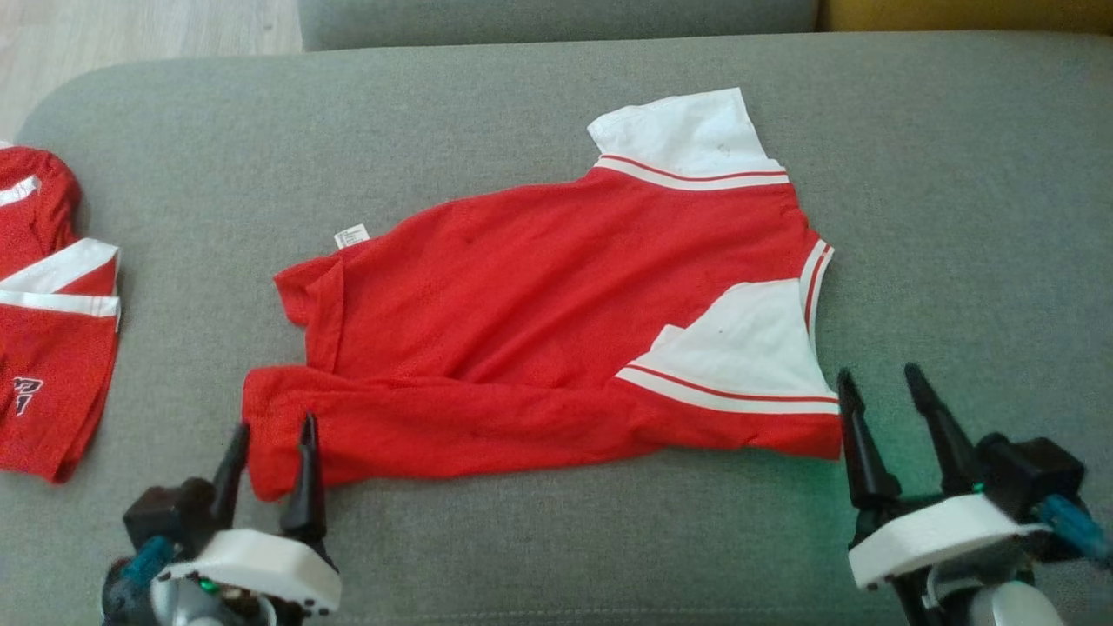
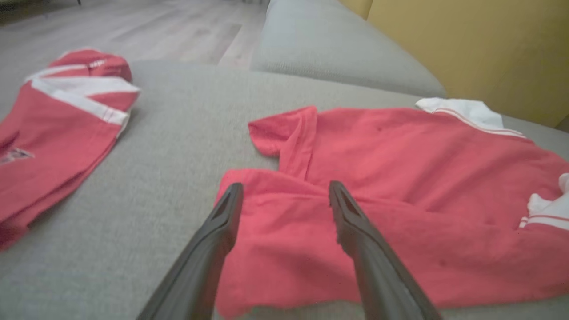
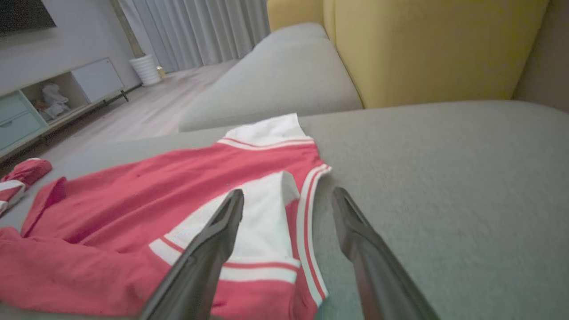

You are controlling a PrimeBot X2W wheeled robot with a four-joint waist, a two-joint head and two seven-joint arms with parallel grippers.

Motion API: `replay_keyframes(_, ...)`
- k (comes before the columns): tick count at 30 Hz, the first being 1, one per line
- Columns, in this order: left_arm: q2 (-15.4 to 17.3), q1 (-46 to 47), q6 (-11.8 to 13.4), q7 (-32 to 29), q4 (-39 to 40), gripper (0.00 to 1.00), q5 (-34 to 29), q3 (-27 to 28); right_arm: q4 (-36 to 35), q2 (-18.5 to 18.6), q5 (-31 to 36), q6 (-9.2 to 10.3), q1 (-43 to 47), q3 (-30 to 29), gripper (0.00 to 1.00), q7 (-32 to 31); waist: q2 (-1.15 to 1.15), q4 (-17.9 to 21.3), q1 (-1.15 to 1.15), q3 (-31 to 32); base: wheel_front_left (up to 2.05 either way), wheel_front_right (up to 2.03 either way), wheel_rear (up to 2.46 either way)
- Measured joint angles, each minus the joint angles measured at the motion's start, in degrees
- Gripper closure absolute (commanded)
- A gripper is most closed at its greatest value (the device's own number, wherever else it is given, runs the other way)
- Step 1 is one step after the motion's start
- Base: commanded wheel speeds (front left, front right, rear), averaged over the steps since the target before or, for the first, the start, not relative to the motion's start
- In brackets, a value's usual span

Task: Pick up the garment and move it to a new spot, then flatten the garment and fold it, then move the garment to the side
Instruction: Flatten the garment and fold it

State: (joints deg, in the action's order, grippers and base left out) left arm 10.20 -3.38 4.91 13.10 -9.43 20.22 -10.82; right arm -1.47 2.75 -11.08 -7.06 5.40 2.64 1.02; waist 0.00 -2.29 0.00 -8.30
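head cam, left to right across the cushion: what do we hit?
Other red garment at the left edge → left gripper → spread red and white shirt → right gripper.

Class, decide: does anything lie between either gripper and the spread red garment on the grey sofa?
Nothing visible does. The open left gripper and right gripper are at the near corners of the garment; the other red garment lies apart, far left.
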Motion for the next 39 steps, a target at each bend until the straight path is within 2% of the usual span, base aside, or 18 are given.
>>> replay_keyframes(9, -1.62, 5.08, -4.43, -4.98, -13.45, 0.0, 6.41, 0.1, 13.23, -0.09, -0.48, 0.0, -3.95, 0.36, 0.0, -5.09, 0.0, -0.09, 0.0, -3.35, 0.0, 0.0, 0.0)
replay_keyframes(13, -1.68, 8.06, -6.0, -5.48, -16.72, 0.0, 8.4, 0.48, 17.59, -0.09, -2.44, 0.0, -6.6, 0.82, 0.0, -5.73, 0.0, -0.16, 0.0, -4.44, 0.0, 0.0, 0.0)
replay_keyframes(14, -1.8, 8.64, -6.49, -5.72, -17.24, 0.07, 8.94, 0.51, 18.42, -0.09, -3.12, 0.0, -6.94, 0.91, 0.0, -5.76, 0.0, -0.21, 0.0, -4.59, 0.0, 0.0, 0.0)
replay_keyframes(15, -1.89, 9.11, -6.95, -5.89, -17.75, 0.69, 9.4, 0.57, 19.19, -0.08, -3.43, 0.0, -7.4, 0.91, 0.0, -6.28, 0.0, -0.26, 0.0, -4.71, 0.0, 0.0, 0.0)
replay_keyframes(16, -1.86, 9.57, -7.02, -5.87, -18.44, 1.0, 9.46, 0.6, 19.54, -0.07, -4.09, 0.0, -7.81, 1.02, 0.51, -6.64, 0.0, -0.3, 0.0, -4.83, 0.0, 0.0, 0.0)
replay_keyframes(17, -1.91, 9.92, -7.38, -5.94, -19.05, 1.0, 9.83, 0.81, 19.82, -0.07, -4.68, 0.0, -8.24, 1.03, 1.0, -6.65, 0.0, -0.34, 0.0, -4.9, 0.0, 0.0, 0.0)
replay_keyframes(19, -1.77, 10.45, -8.28, -5.93, -20.01, 1.0, 10.2, 0.62, 20.53, -0.05, -5.78, 0.0, -9.01, 0.99, 1.0, -6.86, 0.0, -0.44, 0.0, -4.95, 0.0, 0.0, 0.0)
replay_keyframes(25, -1.68, 10.59, -8.93, -4.28, -20.17, 1.0, 10.18, 0.24, 20.41, -0.05, -7.7, -0.01, -9.05, 0.67, 1.0, -6.83, 0.0, -0.65, 0.0, -4.74, 0.0, 0.0, 0.0)
replay_keyframes(30, -1.34, 8.24, -8.84, -3.45, -16.9, 1.0, 10.1, 0.04, 17.6, -0.08, -8.53, -0.01, -6.16, 0.34, 1.0, -7.19, 0.0, -0.37, 0.0, -4.06, 0.0, 0.0, 0.0)
replay_keyframes(34, 0.01, 4.97, -7.89, -4.37, -12.66, 1.0, 10.05, 0.07, 14.28, -0.11, -8.89, -0.01, -1.33, -0.4, 1.0, -8.18, 0.0, -0.04, 0.0, -3.05, 0.0, 0.0, 0.0)
replay_keyframes(36, 1.04, 2.69, -6.33, -6.62, -9.04, 1.0, 10.03, 0.14, 12.14, -0.21, -10.06, -0.01, 2.25, -0.38, 1.0, -9.2, 0.0, 0.5, 0.0, -2.2, 0.0, 0.0, 0.0)
replay_keyframes(39, 2.03, 0.2, -5.58, -8.91, -6.42, 1.0, 10.05, 0.19, 10.46, -0.23, -11.16, -0.01, 5.04, -0.37, 1.0, -9.45, 0.0, 1.2, 0.0, -1.39, 0.0, 0.0, 0.0)
